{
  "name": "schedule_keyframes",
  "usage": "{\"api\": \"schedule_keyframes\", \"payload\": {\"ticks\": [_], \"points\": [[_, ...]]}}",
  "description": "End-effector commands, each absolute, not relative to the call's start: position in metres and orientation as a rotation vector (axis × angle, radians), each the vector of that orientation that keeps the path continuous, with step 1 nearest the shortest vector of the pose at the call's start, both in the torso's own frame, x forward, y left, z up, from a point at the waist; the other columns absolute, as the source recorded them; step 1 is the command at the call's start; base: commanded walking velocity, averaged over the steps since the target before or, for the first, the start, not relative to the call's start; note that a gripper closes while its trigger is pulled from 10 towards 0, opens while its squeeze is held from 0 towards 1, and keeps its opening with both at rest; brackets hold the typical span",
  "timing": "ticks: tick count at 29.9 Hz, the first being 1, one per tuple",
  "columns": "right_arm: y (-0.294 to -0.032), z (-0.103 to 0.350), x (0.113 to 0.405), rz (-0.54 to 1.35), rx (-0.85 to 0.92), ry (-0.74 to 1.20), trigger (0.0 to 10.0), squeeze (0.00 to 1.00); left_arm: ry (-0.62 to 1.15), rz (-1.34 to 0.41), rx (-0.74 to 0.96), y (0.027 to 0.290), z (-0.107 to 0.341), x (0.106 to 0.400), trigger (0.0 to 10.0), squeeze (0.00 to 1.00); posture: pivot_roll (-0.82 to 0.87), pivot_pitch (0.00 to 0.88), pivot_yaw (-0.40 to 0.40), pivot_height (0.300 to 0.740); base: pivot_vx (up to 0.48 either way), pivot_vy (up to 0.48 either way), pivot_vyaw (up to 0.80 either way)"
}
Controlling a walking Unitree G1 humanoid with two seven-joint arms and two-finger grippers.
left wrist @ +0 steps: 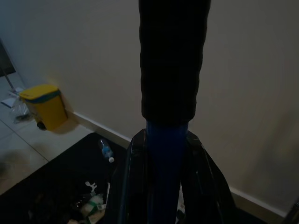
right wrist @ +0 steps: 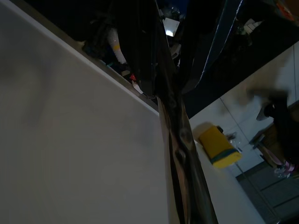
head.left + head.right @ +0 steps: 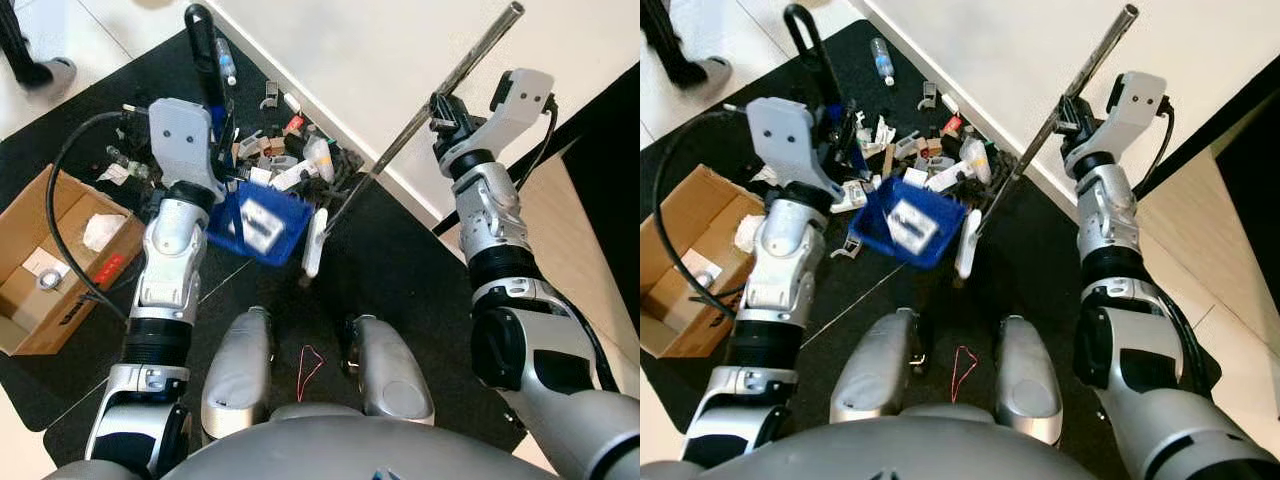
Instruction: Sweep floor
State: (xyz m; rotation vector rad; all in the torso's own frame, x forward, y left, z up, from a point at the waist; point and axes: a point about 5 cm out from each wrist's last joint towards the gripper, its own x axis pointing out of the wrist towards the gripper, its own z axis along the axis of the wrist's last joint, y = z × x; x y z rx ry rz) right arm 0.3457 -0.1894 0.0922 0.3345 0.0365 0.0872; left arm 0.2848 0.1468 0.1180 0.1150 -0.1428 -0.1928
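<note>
On the black mat [image 3: 400, 260] before the robot's knees, a litter pile [image 3: 285, 155] of bottles, wrappers and small packets lies against the white wall [image 3: 370, 60], with a blue dustpan [image 3: 258, 225] just near of it, already carrying a few scraps. The dustpan's tray is bright blue plastic; its long handle [image 3: 205, 45] rises from the tray toward the far left, blue lower down and sheathed in a black grip at the top. The left gripper [image 1: 163, 182] is clenched around the blue part of that handle, just below the grip. To the right, the broom [image 3: 420, 125] is a silver metal pole running from far right, high up, down toward the near left, ending in a narrow white head [image 3: 314, 243] that touches the mat beside the dustpan's right edge. The right gripper [image 3: 443, 112] grasps the pole about midway. A brown cardboard box [image 3: 45, 265] with paper in it sits at the left, partly on the mat. A clear bottle [image 3: 226, 62] lies far of the pile. A yellow bin [image 1: 46, 105] stands by the wall farther off. A person's shoe [image 3: 45, 72] rests on the tiles at far left. A thin red loop [image 3: 308, 368] lies between the robot's knees.
</note>
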Motion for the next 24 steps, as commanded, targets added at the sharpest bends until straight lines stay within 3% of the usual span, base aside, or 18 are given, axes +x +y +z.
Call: {"api": "schedule_keyframes", "payload": {"ticks": [1, 20, 24], "points": [[-0.1951, 0.0928, 0.345, 0.054, 0.349, 0.014, 10.0, 0.0, -0.183, -0.2, 0.13, 0.1441, 0.1253, 0.2849, 10.0, 0.0, 0.16, 0.043, -0.009, 0.74, 0.0, 0.0, 0.0], [-0.1926, 0.0925, 0.3472, 0.056, 0.353, 0.016, 10.0, 0.0, -0.202, -0.21, 0.142, 0.1464, 0.1288, 0.2859, 10.0, 0.0, 0.17, 0.046, -0.009, 0.74, 0.0, 0.0, 0.0], [-0.1924, 0.0925, 0.3474, 0.056, 0.352, 0.016, 10.0, 0.0, -0.206, -0.208, 0.147, 0.1476, 0.1293, 0.2871, 10.0, 0.0, 0.17, 0.046, -0.008, 0.74, 0.0, 0.307, 0.0]]}}
